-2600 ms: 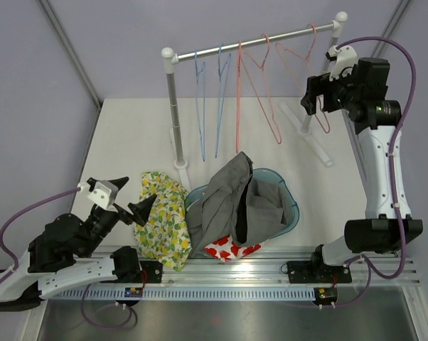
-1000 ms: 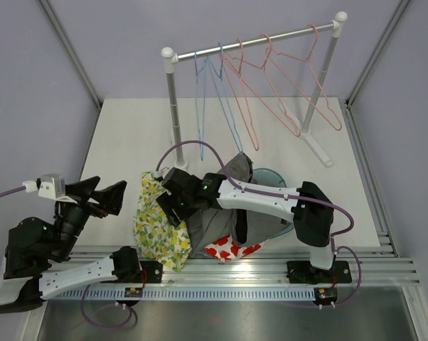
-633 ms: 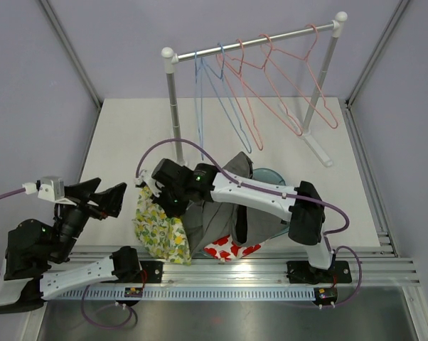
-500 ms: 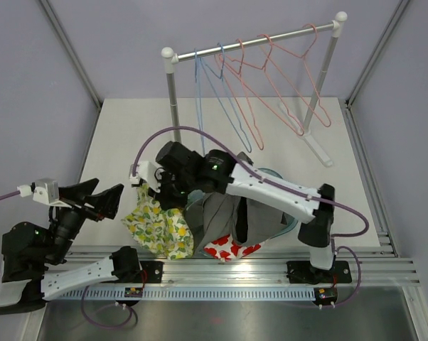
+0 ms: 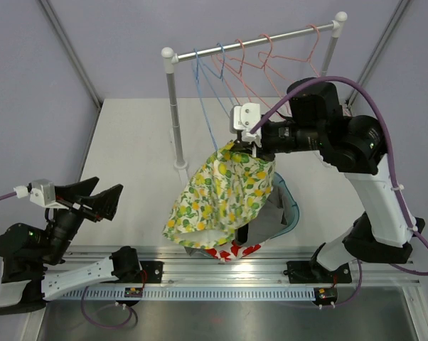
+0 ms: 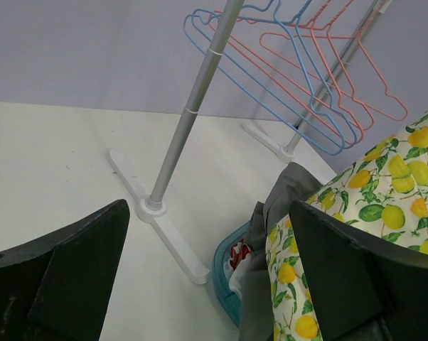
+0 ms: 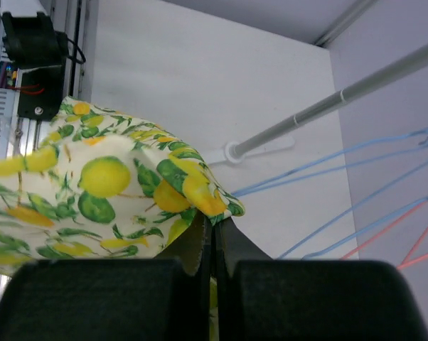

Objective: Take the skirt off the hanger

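Observation:
The lemon-print skirt (image 5: 225,192) hangs in the air over the basket, pinched at its top corner by my right gripper (image 5: 244,145). In the right wrist view the gripper (image 7: 212,220) is shut on a fold of the skirt (image 7: 107,185). No hanger shows inside the skirt. Blue hangers (image 5: 207,92) and pink hangers (image 5: 271,57) hang bare on the rail just behind it. My left gripper (image 5: 100,195) stands open at the near left, apart from the cloth; in its wrist view the gripper (image 6: 214,270) has nothing between the fingers, and the skirt (image 6: 399,163) shows at the right.
A clothes rack (image 5: 249,42) stands at the back on white feet (image 6: 171,234). A teal basket (image 5: 291,206) below the skirt holds a grey garment (image 6: 292,206) and a red-and-white cloth (image 5: 228,250). The mounting rail (image 5: 221,284) runs along the near edge.
My right arm came from the rack down to the skirt lying left of the basket, shut on it, and lifted it up and to the right toward the rail. The hangers have swung.

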Controlling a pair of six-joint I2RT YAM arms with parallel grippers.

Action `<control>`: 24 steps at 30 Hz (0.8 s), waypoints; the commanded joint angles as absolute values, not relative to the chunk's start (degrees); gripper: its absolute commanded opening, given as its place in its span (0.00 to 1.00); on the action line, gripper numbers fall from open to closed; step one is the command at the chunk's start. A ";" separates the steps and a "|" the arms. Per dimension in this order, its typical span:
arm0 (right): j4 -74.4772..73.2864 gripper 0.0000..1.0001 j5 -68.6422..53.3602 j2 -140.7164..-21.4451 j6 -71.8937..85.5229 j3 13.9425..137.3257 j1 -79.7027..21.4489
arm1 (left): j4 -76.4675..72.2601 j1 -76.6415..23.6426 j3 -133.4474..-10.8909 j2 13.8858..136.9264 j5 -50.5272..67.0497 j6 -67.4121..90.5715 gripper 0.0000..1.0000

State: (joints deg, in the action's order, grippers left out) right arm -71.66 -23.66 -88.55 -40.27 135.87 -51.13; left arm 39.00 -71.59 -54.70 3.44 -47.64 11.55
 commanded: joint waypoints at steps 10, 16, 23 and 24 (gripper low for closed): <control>-60.22 0.00 -31.99 -71.11 -40.78 98.74 -37.27 | 29.45 -71.54 -53.26 11.16 -45.00 5.10 0.99; -50.37 0.00 -40.95 -71.80 -35.43 84.76 -37.27 | 28.30 -71.54 -52.47 15.02 -44.12 4.57 0.99; -45.89 0.07 -40.96 -71.90 -42.88 67.79 -37.62 | 28.48 -71.54 -51.24 17.40 -42.72 5.01 0.99; -45.27 0.08 -40.09 -71.37 -45.33 65.41 -37.70 | 28.48 -71.54 -50.81 17.40 -42.63 5.01 0.99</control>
State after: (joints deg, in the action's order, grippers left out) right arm -48.38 -38.83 -72.97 -39.97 70.54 -37.50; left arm 31.11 -71.59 -51.29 16.53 -44.21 5.58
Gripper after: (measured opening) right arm 0.070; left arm 0.988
